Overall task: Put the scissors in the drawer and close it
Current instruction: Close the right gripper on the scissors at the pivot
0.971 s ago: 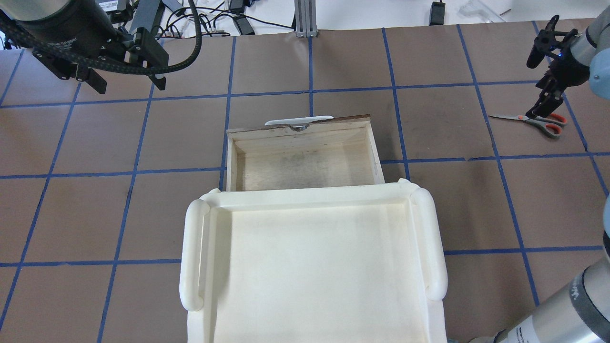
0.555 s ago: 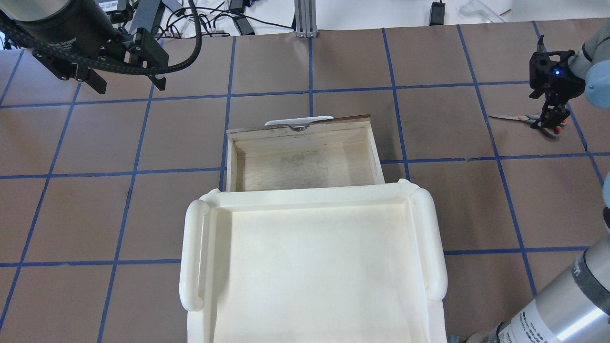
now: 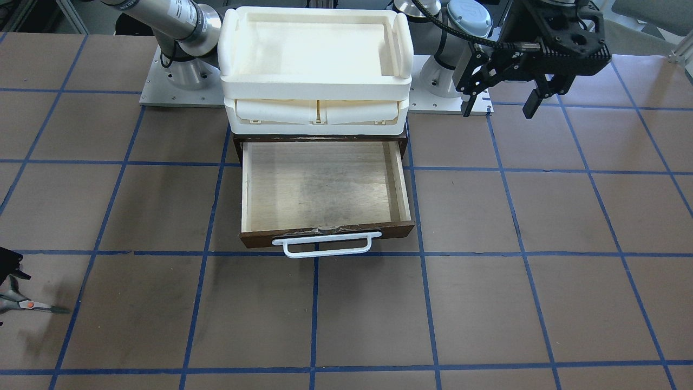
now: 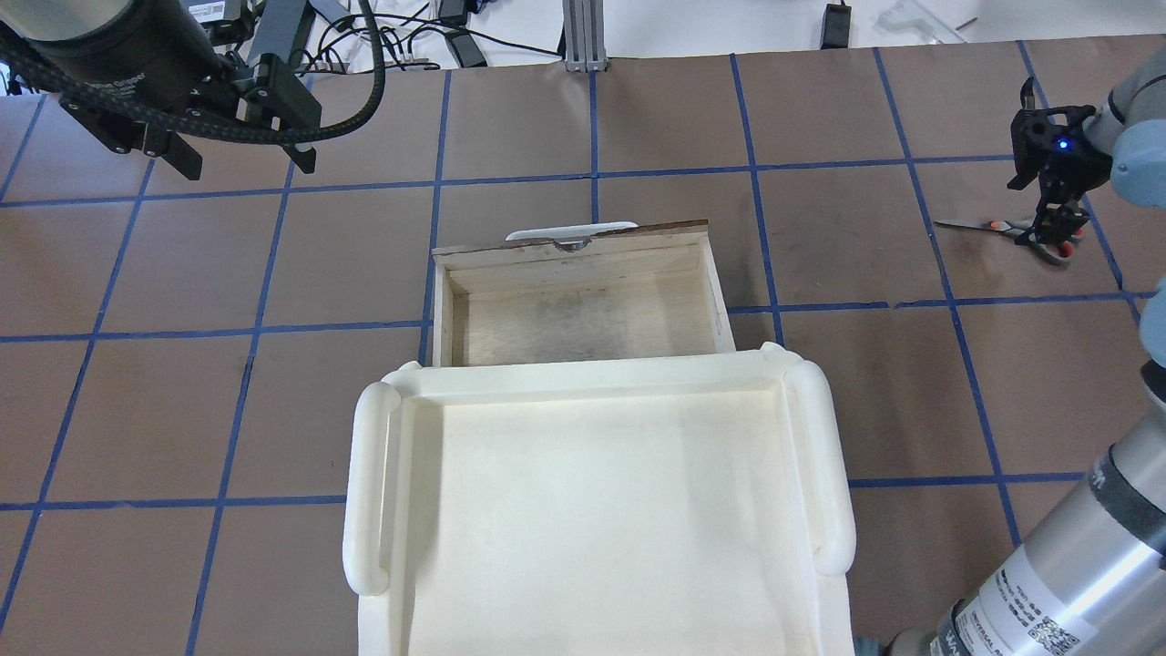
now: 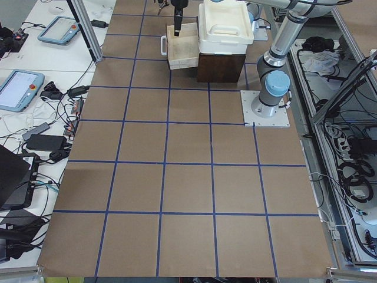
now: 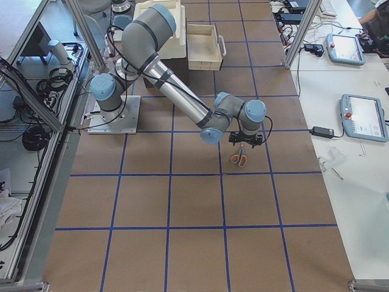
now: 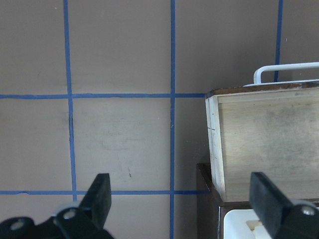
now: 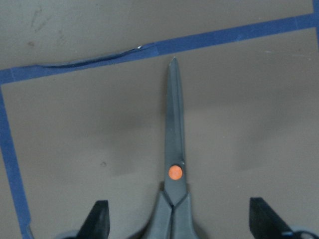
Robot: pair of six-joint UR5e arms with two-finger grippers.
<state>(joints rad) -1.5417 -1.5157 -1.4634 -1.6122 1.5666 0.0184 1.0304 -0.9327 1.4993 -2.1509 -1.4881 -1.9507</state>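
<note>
Drawer [image 4: 583,319] open, bare plywood inside, scissors [image 4: 995,225] out on the desk [image 4: 820,410] off to its right.
My right gripper [image 8: 179,209], spread wide, has settled over their handles.

left arm [image 4: 109,46] held up high, left gripper [image 4: 248,164] pointing down, jaws wide apart, nothing between them. right arm [image 6: 176,88] stretched far out to its own side, wrist [image 6: 246,112] bent so right gripper [image 4: 1049,235] points straight down, sitting low, fingers [image 8: 98,221] spread wide, not clamped.

Closed scissors [image 8: 174,149] flat; drawer [image 3: 319,184] open
</note>
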